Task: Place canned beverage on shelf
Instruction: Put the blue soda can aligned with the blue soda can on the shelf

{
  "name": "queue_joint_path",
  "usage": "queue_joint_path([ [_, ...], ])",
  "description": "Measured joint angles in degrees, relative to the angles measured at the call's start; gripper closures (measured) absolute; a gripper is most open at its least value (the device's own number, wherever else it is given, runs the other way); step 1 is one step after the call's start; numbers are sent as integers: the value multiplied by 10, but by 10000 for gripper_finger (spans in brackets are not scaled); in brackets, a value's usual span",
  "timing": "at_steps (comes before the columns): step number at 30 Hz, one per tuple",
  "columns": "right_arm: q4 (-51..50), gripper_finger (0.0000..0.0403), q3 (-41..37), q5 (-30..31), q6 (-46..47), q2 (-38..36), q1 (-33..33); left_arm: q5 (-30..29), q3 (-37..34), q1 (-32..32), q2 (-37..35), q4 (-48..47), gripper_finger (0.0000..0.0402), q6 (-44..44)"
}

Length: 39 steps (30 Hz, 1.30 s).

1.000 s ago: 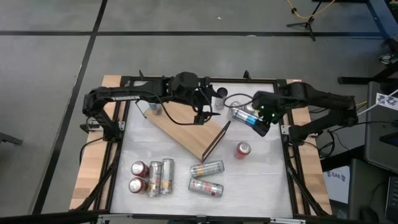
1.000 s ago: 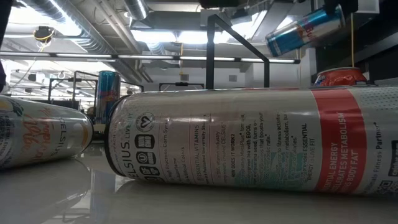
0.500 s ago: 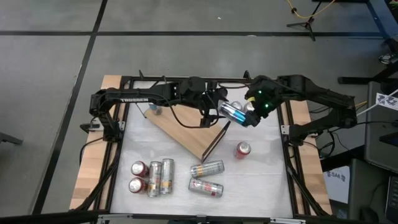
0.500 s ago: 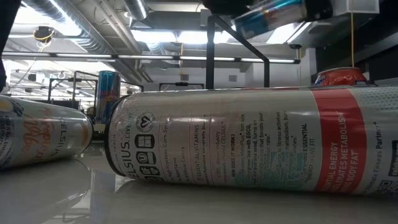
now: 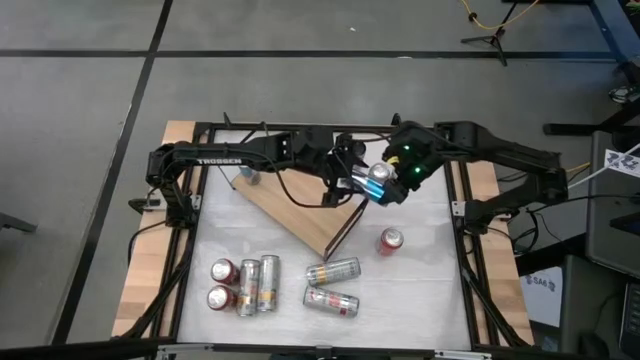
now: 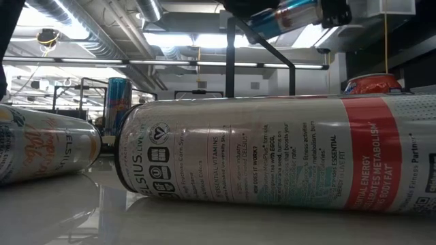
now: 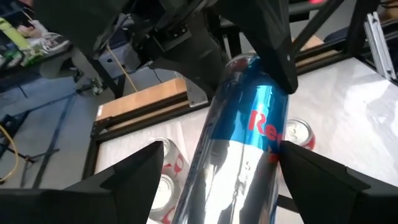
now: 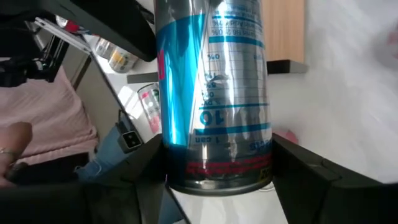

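A blue and silver can (image 5: pixel 368 183) is held in the air over the table's far middle, above the right end of the shelf. The shelf (image 5: pixel 300 205) is a light-brown board lying slanted on the table, with its black frame (image 5: pixel 350 225) at its near right end. My right gripper (image 5: pixel 388 180) is shut on the can (image 8: pixel 211 93). My left gripper (image 5: pixel 352 176) is open. Its two fingers (image 7: pixel 140 180) stand on either side of the can's other end (image 7: pixel 242 155); I cannot tell whether they touch it. The can also shows at the top of the low view (image 6: pixel 286 15). My right gripper pinches the can's round wall (image 8: pixel 186 165) between its two fingers, near one end. The fingers lie across the can and come from the table's right side. The can is lifted clear and tilted, with its free end toward my left gripper.
A red can (image 5: pixel 389 240) stands right of the shelf. Two cans (image 5: pixel 333 271) (image 5: pixel 331 300) lie near the front middle, one filling the low view (image 6: pixel 272 156). Several cans (image 5: pixel 240 285) sit at the front left. A small can (image 5: pixel 252 176) is by the shelf's far left end.
My right gripper has carried the can toward the table's left and slightly toward its far edge, up to my left gripper. The can stayed clear of the table and turned. My left gripper has moved toward the table's right, and its fingers now stand around the can's free end.
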Motion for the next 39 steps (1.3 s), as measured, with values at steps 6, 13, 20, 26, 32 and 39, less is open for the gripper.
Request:
queue_joint_path([
  [6, 6, 168, 0, -20, 3, 11, 0, 21, 0, 0, 0, -23, 93, -4],
  [13, 15, 168, 0, -34, 46, 12, 0, 21, 0, 0, 0, -68, 93, -5],
  [20, 69, 168, 0, -62, 95, 12, 0, 22, 0, 0, 0, -96, 93, -5],
  [26, 83, 168, 0, -65, 107, 12, 0, 21, 0, 0, 0, -97, 93, -5],
  [32, 82, 168, 0, -64, 106, 12, 0, 23, 0, -1, 0, -96, 118, -1],
  [39, 86, 168, 0, -65, 102, 11, 0, 30, -1, -7, 0, -99, 173, 6],
])
